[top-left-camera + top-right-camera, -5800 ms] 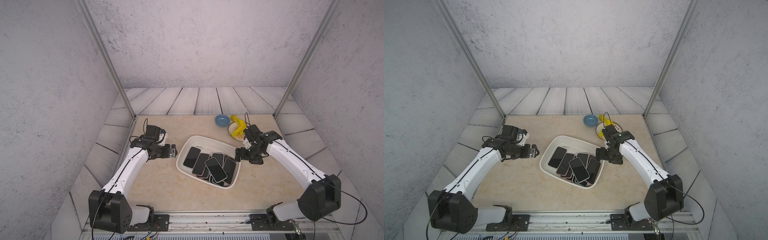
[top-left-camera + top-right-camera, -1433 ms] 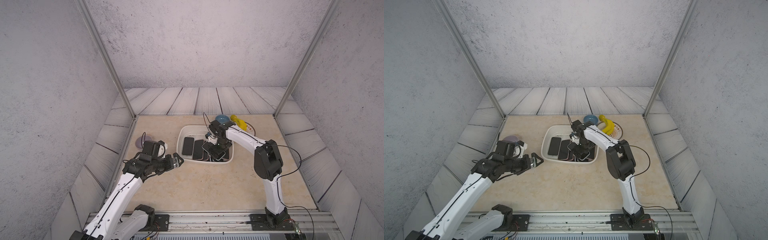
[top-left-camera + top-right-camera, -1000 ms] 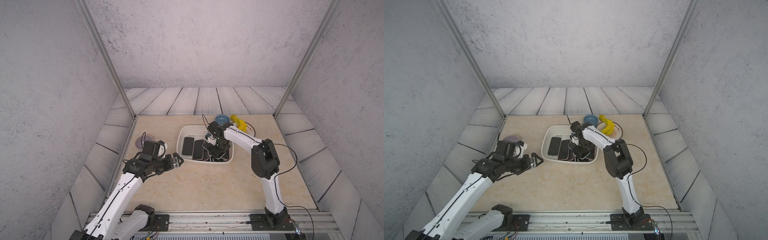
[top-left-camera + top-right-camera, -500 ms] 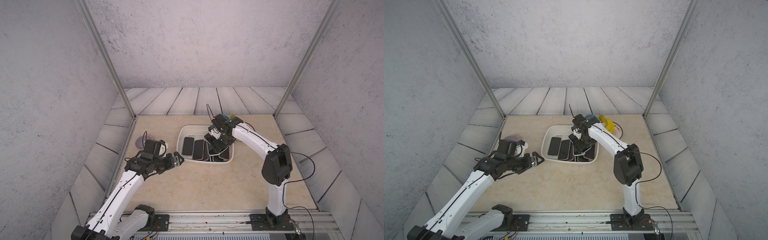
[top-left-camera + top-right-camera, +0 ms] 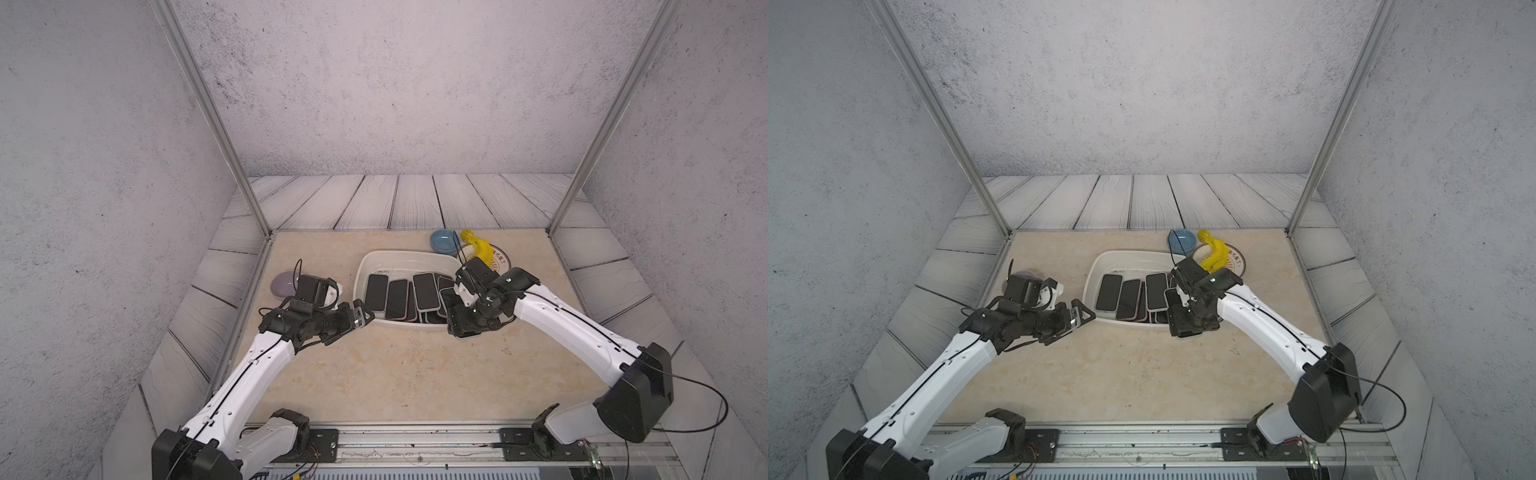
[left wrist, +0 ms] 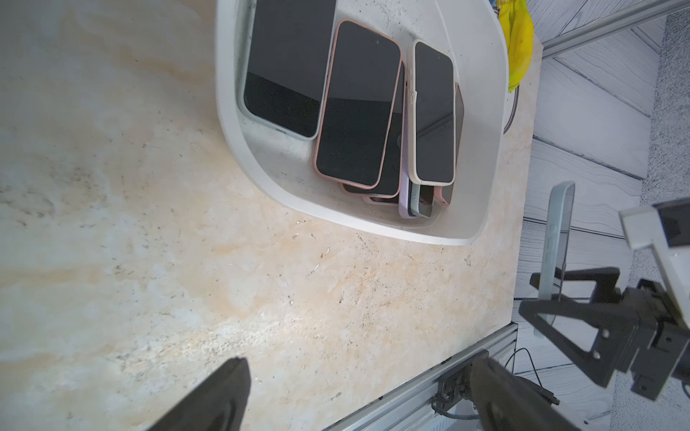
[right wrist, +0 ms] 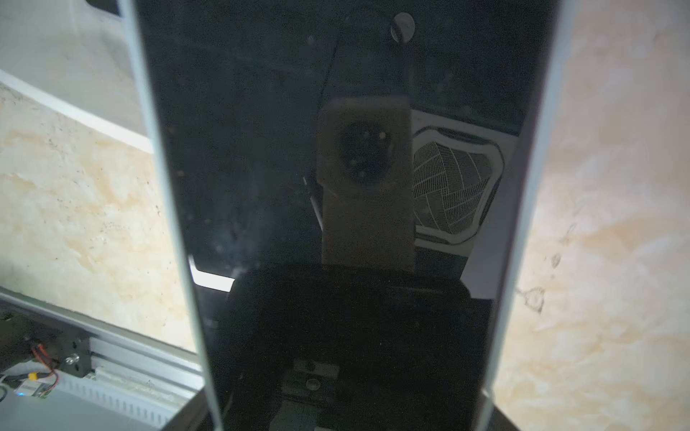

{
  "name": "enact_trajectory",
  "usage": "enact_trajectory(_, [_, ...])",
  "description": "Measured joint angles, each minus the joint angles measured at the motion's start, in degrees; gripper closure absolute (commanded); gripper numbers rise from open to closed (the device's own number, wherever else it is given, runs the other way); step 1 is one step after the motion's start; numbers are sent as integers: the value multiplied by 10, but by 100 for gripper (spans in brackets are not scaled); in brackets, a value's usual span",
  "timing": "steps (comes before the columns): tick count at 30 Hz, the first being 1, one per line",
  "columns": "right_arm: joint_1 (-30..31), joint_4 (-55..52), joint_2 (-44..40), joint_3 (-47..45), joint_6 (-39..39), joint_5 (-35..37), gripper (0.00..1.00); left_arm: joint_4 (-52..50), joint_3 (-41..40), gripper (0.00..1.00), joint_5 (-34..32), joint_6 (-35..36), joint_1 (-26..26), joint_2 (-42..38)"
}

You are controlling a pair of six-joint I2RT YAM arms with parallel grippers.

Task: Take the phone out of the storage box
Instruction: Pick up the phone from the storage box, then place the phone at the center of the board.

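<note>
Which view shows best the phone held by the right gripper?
Right wrist view: the phone fills it, screen toward the camera. Left wrist view shows it edge-on. In both top views the right gripper mostly hides it.

Right claw (image 5: 1187, 328) at storage box's (image 5: 1129, 253) near corner, open left claw (image 5: 1080, 318) alongside.

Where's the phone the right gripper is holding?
Left wrist view: the phone is in the right gripper, outside the storage box, above the table off the box's near right corner.

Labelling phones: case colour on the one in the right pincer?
Pale blue-grey phone case, clearest in the right wrist view.
</note>
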Motion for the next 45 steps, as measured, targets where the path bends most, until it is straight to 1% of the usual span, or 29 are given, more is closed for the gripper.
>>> enact_trajectory(4, [44, 15, -59, -77, 55, 4, 49, 4, 0, 1, 4, -3, -4, 1])
enact_trajectory(7, [66, 29, -70, -125, 91, 10, 49, 4, 0, 1, 5, -4, -8, 1])
enact_trajectory(10, [90, 45, -69, -158, 123, 19, 49, 4, -1, 2, 6, -4, -13, 1])
enact_trajectory(13, [122, 66, -60, -168, 150, 30, 49, 4, -1, 1, 6, -4, -17, 1])
enact_trajectory(19, [167, 121, -9, -175, 191, 35, 48, 3, -2, 1, 6, -3, -22, 1])
enact_trajectory(27, [170, 166, 52, -174, 210, 35, 46, -3, -2, 1, 6, 1, -27, -3])
enact_trajectory(35, [170, 212, 115, -174, 222, 27, 41, -12, -2, 1, 5, 5, -32, -3])
enact_trajectory(38, [170, 223, 127, -174, 224, 25, 37, -12, -2, 1, 5, 5, -35, -2])
enact_trajectory(45, [170, 234, 142, -174, 225, 24, 32, -12, -2, 2, 5, 7, -38, 0])
